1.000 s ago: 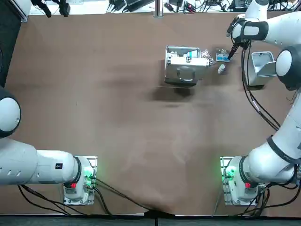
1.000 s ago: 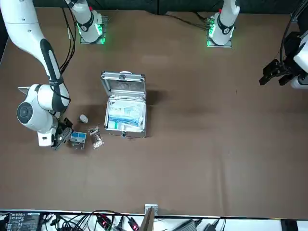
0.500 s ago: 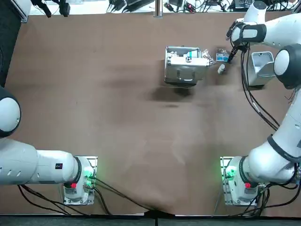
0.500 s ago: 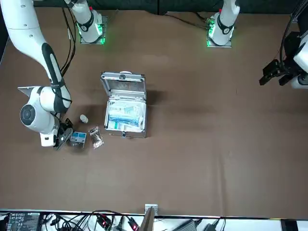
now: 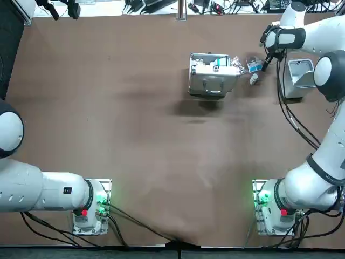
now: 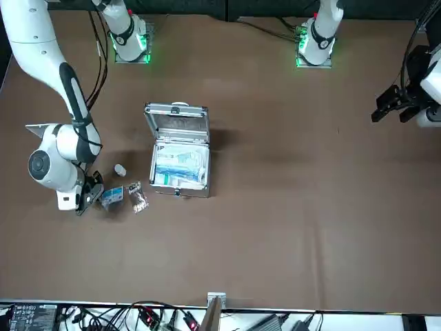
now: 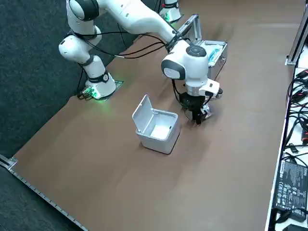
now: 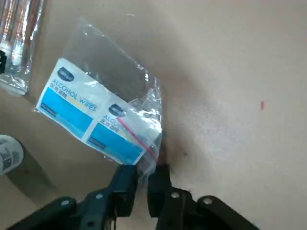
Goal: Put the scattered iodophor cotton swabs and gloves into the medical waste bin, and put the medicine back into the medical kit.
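Observation:
A clear bag of blue-and-white alcohol wipes (image 8: 103, 122) hangs tilted from my right gripper (image 8: 144, 176), which is shut on the bag's corner just above the table. Seen from overhead, the bag (image 5: 254, 65) lies between the gripper (image 5: 264, 61) and the open silver medical kit (image 5: 211, 73). A clear pack of iodophor swabs (image 5: 236, 64) lies beside the kit, and a small white bottle (image 5: 253, 79) stands nearby. The open grey waste bin (image 5: 299, 77) stands to the right of the gripper. The front view shows the bag (image 6: 112, 196), swab pack (image 6: 138, 197) and bottle (image 6: 120, 169).
In the right side view the waste bin (image 7: 156, 126) stands with its lid up close beside my gripper (image 7: 197, 115), with the kit (image 7: 212, 51) beyond. Cables and equipment run along the table's far edge. No gloves show in any view.
The gripper has closed on the bag's corner and raised it slightly; the bag now sits tilted and a little nearer the far edge. Kit, swabs and bottle have not moved.

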`<state>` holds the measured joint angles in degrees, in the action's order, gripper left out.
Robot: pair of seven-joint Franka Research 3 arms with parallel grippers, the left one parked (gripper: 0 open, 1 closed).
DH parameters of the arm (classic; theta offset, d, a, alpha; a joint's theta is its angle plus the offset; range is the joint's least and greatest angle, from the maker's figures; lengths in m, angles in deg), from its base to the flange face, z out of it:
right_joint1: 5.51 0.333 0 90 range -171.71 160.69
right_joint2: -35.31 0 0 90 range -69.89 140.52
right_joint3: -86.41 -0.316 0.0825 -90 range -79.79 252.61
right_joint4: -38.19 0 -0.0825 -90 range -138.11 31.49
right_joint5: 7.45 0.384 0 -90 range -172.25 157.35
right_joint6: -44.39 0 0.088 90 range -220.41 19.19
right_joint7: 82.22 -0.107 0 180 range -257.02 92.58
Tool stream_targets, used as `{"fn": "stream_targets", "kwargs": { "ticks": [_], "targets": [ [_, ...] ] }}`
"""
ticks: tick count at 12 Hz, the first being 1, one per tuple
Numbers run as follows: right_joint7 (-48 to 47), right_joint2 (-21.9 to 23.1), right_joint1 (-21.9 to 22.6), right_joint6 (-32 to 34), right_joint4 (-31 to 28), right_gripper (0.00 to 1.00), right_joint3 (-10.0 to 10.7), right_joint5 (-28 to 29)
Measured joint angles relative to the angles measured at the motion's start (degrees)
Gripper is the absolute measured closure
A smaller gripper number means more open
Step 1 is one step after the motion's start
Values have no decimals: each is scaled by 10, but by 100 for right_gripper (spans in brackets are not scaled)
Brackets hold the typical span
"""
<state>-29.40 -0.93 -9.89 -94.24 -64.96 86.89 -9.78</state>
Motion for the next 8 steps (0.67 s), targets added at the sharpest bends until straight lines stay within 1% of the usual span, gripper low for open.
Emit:
{"fn": "stream_targets", "kwargs": {
  "ticks": [1,2,3,4,8],
  "targets": [
    [0,0,0,0,0,81,0,0],
    [0,0,0,0,0,86,0,0],
    [0,0,0,0,1,97,0,0],
    [0,0,0,0,1,99,0,0],
    [-4,6,0,1,11,99,0,1]
  ]
}}
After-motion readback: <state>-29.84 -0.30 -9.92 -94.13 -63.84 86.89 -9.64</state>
